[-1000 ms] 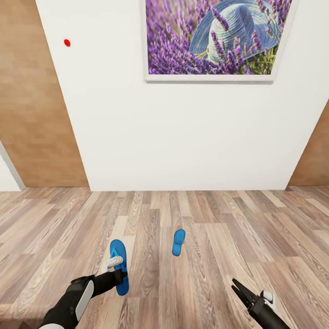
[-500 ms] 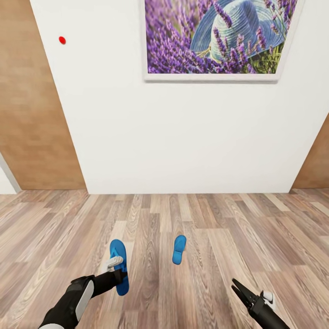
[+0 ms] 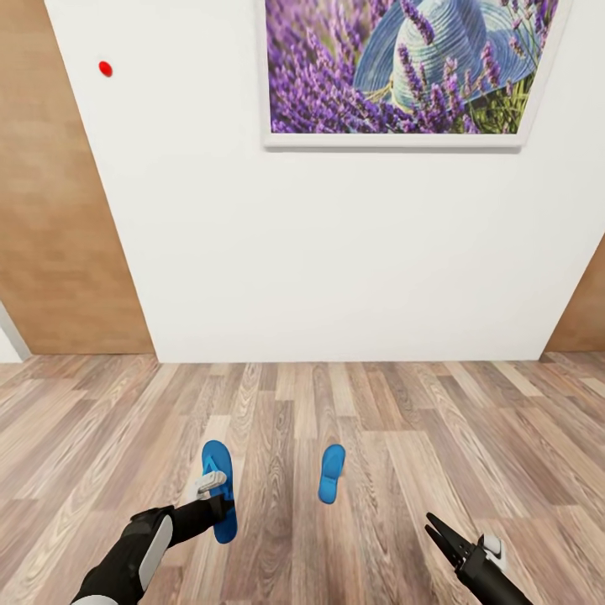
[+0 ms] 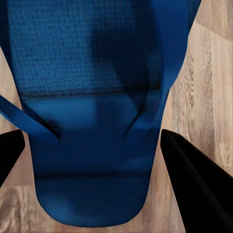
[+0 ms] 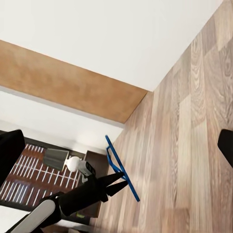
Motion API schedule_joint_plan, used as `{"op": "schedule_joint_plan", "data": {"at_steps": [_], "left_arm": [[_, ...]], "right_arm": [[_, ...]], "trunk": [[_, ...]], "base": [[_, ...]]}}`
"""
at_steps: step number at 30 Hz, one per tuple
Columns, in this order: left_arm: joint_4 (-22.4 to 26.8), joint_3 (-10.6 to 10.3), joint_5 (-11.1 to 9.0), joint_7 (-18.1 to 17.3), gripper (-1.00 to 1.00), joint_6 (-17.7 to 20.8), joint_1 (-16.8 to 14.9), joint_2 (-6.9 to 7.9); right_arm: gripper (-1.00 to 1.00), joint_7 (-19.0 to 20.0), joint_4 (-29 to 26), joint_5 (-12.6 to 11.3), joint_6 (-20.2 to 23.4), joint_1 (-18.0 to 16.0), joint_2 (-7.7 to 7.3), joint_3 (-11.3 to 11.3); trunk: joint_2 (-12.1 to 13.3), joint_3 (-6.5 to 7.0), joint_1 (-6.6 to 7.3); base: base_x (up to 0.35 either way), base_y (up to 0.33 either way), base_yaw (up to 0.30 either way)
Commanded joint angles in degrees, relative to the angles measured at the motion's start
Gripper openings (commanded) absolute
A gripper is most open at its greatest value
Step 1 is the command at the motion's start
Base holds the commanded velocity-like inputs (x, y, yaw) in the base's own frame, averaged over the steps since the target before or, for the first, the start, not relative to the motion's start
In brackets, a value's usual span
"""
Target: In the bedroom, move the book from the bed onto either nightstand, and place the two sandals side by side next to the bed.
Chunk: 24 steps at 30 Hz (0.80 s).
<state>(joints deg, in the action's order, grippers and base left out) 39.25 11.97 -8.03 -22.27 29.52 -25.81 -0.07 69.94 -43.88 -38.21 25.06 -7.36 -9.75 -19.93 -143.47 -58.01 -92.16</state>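
Two blue sandals: one (image 3: 331, 473) lies on the floor (image 3: 437, 437) at six o'clock from the wall picture (image 3: 403, 71); the left hand (image 3: 210, 484) pinches the other (image 3: 218, 491) by its strap, judging from the right wrist view. A loose pinch could drop it. The right hand (image 3: 439, 533) hangs spread.

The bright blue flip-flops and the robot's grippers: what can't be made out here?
- Near bright blue flip-flop: the left gripper covers its middle in the head view, so a grip is unclear; the left wrist view crops it.
- Far blue flip-flop: too small for strap detail.
- Right gripper: its arm leaves the head view's bottom edge.
- Purple lavender painting: cropped at the top.
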Motion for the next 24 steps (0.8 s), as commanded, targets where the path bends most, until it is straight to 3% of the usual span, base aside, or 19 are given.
{"op": "schedule_joint_plan", "data": {"at_steps": [1, 24], "left_arm": [[0.0, 0.2, -0.4, -0.1, -1.0, 0.4, 0.0, -0.02], [0.0, 0.2, -0.4, -0.1, -1.0, 0.4, 0.0, -0.01]], "right_arm": [[1.0, 0.1, 0.0, -0.3, 0.6, 0.0, 0.0, 0.0], [1.0, 0.1, 0.0, -0.2, 0.6, 0.0, 0.0, 0.0]], "trunk": [[0.0, -0.05, 0.0], [0.0, -0.05, 0.0]], "base": [[0.165, 0.057, 0.0], [0.169, 0.102, 0.0]]}}
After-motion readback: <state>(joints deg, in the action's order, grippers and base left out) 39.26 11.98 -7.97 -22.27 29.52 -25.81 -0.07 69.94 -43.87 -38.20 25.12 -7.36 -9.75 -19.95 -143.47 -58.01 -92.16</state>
